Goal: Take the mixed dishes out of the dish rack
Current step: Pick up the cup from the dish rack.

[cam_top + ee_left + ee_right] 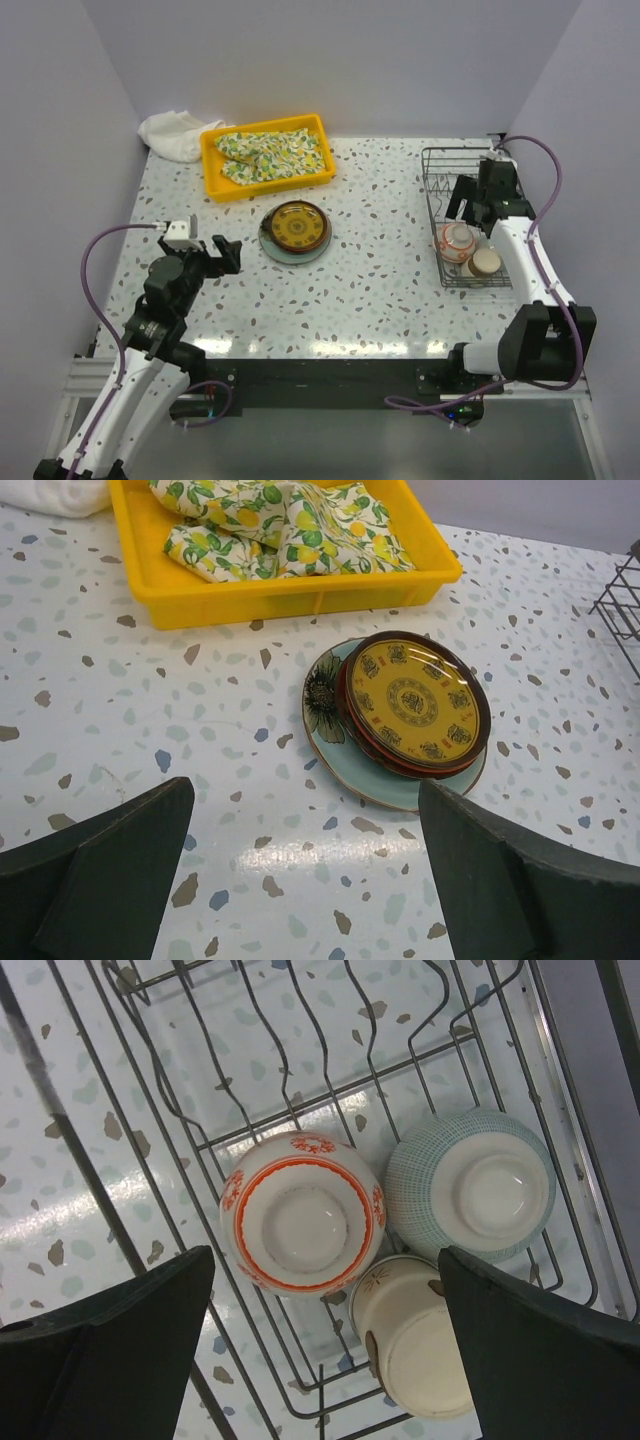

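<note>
Black and spread wide, the right claw [478,200] hung empty above the dish rack [445,170] at the right side of the table [120,710]. Directly beneath it, in the rack's near end, three pieces sat upside down: a red-patterned white bowl [300,1225], a celadon bowl [470,1185] touching it on one side, and a tan cup [415,1335] wedged just nearer. The left claw [208,248] was open too and held nothing, standing near the table's left edge. Ahead of it at the table's centre lay the unloaded pieces, a pale green-blue plate [330,730] under a black-red bowl [346,712] and a brown-yellow patterned plate [410,700]. The step in hand looked to be the pick from the rack. That move would call for lowering the right claw over one rim — likely the red-patterned bowl's — and closing without snagging the wires or nudging its neighbours.
</note>
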`<state>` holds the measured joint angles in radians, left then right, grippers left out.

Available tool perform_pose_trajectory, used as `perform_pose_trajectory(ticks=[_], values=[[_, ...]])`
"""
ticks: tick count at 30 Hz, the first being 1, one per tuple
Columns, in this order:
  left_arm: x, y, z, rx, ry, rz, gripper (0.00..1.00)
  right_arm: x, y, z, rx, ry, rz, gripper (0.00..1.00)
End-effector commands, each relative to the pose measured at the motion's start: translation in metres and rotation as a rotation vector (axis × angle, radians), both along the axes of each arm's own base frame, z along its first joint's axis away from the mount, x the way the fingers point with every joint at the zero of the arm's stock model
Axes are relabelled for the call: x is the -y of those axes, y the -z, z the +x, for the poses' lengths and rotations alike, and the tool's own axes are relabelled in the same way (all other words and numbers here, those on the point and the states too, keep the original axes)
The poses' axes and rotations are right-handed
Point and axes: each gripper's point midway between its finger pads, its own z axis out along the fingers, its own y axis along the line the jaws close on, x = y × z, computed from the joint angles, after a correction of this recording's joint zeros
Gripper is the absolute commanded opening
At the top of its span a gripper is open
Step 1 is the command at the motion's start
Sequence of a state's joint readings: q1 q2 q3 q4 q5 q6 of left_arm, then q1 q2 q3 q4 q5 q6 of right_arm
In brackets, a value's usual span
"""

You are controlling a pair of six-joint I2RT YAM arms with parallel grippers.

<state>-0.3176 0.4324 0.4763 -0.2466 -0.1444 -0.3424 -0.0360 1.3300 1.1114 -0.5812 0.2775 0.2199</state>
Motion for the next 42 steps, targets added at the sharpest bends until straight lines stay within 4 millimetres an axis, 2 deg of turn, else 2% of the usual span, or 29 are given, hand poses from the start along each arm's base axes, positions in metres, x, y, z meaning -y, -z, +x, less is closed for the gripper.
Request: perform_pose_trajectory(ticks=[1,6,11,19,27,34,42], values=[[-0.002,-0.008,0.009,0.039,-0.010,0.035,1.00,0.002,-0.003,0.005,0.002,0.012,0.056,0.98],[-0.001,-0.007,0.009,0.033,-0.009,0.036,1.00,0.011,0.014,-0.019,-0.099,0.050,0.029,0.98],[0.000,-0.007,0.010,0.034,-0.004,0.033,1.00,0.017,0.015,-0.044,-0.163,0.065,-0.011,0.98],[0.004,-0.008,0.009,0.047,0.011,0.029,1.00,0.031,0.024,-0.066,-0.239,0.113,-0.057,0.99],[0.013,-0.009,0.006,0.052,0.043,0.027,1.00,0.025,0.039,-0.070,-0.258,0.113,0.047,0.99],[0.017,-0.010,0.005,0.058,0.060,0.024,1.00,0.029,0.055,-0.082,-0.299,0.131,0.097,0.99],[0.019,-0.010,0.004,0.060,0.070,0.023,1.00,0.021,0.070,-0.081,-0.323,0.086,0.144,0.98]])
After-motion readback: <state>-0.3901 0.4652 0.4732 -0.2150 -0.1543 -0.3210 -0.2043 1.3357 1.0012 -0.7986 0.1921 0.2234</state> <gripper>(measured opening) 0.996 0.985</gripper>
